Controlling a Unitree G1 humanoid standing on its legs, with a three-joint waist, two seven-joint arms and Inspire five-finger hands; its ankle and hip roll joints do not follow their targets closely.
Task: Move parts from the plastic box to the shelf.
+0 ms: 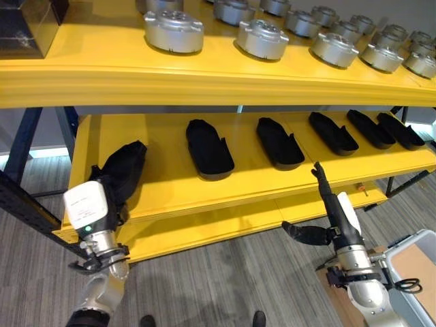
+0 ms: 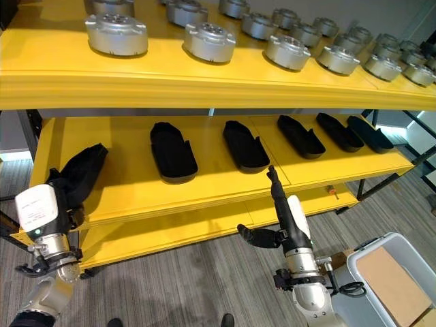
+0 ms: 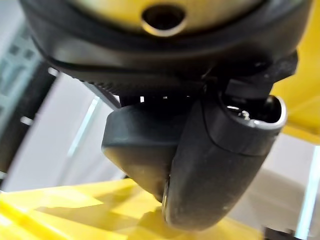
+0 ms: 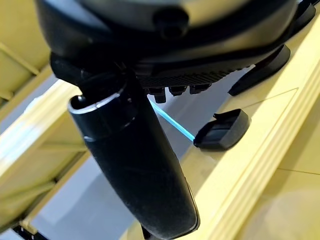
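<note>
- Left hand (image 1: 112, 187) gripped a black part (image 1: 129, 163) at the shelf (image 1: 163, 187) left end.
- Right hand (image 1: 325, 204) was open, empty, near the shelf front.
- Seat the part flat, level with the 5 parts (image 1: 209, 148) alongside, before release.

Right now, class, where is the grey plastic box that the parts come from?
The grey plastic box sits on the floor at the robot's lower right in the eye views, beside its right arm and below the right end of the yellow shelf; a brown cardboard sheet lies in it.

Yellow shelf (image 1: 204, 85): silver parts (image 1: 262, 38), black parts (image 1: 209, 148).
</note>
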